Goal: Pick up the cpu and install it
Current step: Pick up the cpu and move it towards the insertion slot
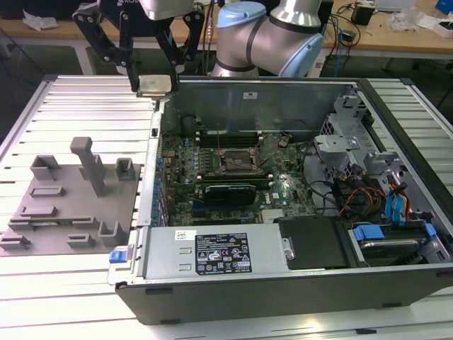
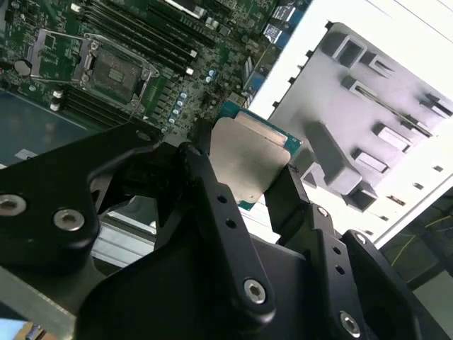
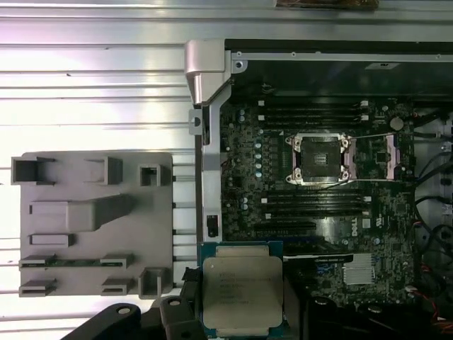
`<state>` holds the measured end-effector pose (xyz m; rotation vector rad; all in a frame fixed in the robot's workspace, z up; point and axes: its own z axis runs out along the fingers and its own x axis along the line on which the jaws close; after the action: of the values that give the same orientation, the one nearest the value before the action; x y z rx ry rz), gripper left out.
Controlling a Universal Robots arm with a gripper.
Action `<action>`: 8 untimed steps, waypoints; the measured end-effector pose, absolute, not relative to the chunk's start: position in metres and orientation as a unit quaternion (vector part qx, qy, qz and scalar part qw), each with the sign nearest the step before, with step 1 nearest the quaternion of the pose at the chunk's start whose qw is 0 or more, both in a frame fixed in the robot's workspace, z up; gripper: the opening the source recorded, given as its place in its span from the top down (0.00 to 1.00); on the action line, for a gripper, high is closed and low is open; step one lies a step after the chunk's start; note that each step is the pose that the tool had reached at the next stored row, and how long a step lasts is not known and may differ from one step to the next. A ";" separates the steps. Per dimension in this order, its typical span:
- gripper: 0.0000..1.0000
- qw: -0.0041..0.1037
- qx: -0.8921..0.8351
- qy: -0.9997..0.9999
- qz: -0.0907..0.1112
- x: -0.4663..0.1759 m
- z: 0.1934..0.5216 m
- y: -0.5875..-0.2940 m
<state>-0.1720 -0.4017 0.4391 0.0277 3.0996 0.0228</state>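
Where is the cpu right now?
The gripper holds the cpu over the far corner of the case on the exterior view's left, apart from the socket.

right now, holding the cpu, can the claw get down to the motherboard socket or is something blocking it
Probably yes. The claw, shut on the cpu, hangs over the edge of the case, which is open on top, and nothing stands over the socket.
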 end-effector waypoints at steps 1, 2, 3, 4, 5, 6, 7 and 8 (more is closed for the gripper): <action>0.45 0.021 0.009 1.000 0.007 -0.168 0.439 -0.402; 0.45 0.020 0.009 1.000 0.007 -0.165 0.439 -0.402; 0.45 0.020 0.009 1.000 0.007 -0.162 0.439 -0.402; 0.45 0.019 0.009 1.000 0.007 -0.157 0.439 -0.402; 0.45 0.018 0.009 1.000 0.007 -0.155 0.439 -0.402; 0.45 0.018 0.009 1.000 0.007 -0.151 0.439 -0.402; 0.45 0.017 0.009 1.000 0.007 -0.148 0.439 -0.402; 0.45 0.017 0.009 1.000 0.007 -0.144 0.439 -0.402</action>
<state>-0.1442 -0.4017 0.4391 0.0280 3.1078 0.0227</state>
